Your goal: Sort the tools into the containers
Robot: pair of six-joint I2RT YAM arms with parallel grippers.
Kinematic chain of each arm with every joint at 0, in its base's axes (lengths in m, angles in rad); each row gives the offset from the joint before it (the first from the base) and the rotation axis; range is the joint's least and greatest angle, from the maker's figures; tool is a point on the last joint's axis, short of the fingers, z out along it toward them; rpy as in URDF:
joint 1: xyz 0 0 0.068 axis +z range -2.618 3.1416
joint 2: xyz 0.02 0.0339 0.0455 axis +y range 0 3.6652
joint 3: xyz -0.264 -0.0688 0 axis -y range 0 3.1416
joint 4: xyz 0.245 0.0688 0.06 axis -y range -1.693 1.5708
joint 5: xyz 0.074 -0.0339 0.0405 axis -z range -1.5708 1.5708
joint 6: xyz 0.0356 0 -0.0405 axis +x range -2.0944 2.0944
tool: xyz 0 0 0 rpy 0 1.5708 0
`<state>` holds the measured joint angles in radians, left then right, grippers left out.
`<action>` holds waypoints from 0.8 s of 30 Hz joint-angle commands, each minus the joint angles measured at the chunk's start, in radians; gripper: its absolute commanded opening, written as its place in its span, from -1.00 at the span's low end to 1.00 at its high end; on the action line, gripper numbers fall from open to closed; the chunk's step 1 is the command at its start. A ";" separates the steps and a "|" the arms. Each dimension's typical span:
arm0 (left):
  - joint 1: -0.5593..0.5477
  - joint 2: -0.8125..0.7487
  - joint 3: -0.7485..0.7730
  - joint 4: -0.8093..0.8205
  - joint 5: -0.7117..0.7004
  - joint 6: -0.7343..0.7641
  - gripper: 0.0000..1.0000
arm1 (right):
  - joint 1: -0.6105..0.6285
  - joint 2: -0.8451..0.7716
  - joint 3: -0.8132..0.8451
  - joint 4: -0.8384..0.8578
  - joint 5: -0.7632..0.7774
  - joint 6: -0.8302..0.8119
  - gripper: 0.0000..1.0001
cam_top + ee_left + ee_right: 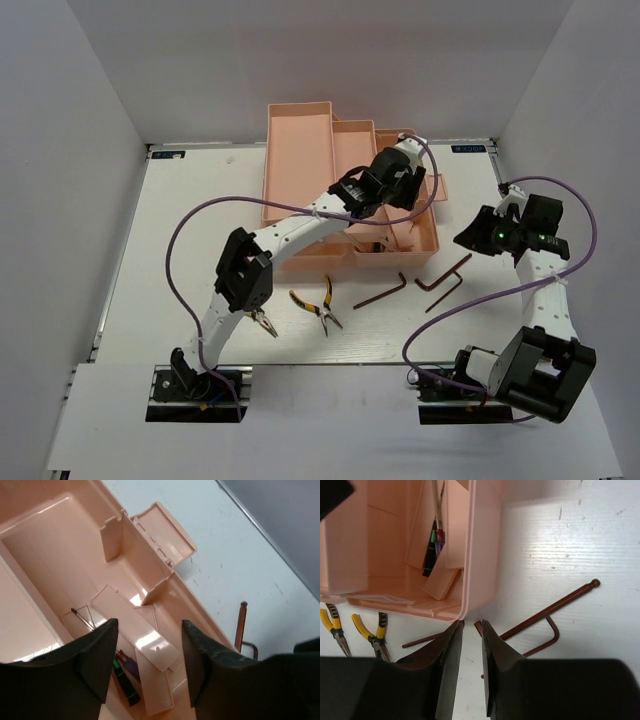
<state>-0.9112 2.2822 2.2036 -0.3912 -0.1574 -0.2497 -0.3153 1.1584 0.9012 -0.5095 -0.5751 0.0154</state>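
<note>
The left gripper (150,626) hangs over the toolbox (142,555), jaws apart and empty. The green-black tool (126,685) lies just below them, so lift straight up. The right gripper (470,626), jaws nearly together and empty, should widen for the hex keys (570,597) just ahead. Its wrist view shows the pliers (377,641) left of the jaws; the left wrist view does not.

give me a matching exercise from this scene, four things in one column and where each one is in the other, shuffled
1. yellow-handled pliers
2. hex keys
3. green-black tool
4. left gripper

A. inside the toolbox
B. open, above the toolbox interior
C. on the table before the toolbox, to the left
D. on the table before the toolbox, to the right

Pairs: 1-C, 2-D, 3-A, 4-B
</note>
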 commanded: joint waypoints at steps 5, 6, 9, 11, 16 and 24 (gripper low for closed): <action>-0.026 -0.439 -0.452 0.040 0.264 0.176 -0.16 | -0.007 0.079 0.034 -0.110 0.093 -0.042 -0.43; -0.026 -0.484 -0.514 0.051 0.330 0.190 -0.16 | -0.007 0.087 0.034 -0.112 0.115 -0.043 -0.45; -0.035 -0.642 -0.756 0.061 0.401 0.214 0.18 | -0.002 0.113 0.028 -0.122 0.155 -0.043 -0.45; -0.046 -0.719 -0.884 0.049 0.412 0.265 0.35 | 0.002 0.133 0.021 -0.118 0.190 -0.025 -0.45; -0.083 -0.774 -0.912 -0.070 0.387 0.328 0.56 | 0.016 0.217 0.004 -0.073 0.288 0.029 -0.34; -0.092 -0.892 -1.070 -0.071 0.378 0.385 0.64 | 0.056 0.351 0.044 -0.060 0.400 0.041 -0.22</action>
<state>-0.9993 1.4399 1.1679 -0.4484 0.2077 0.0975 -0.2714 1.4925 0.9035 -0.5949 -0.2443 0.0452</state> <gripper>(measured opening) 0.818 0.388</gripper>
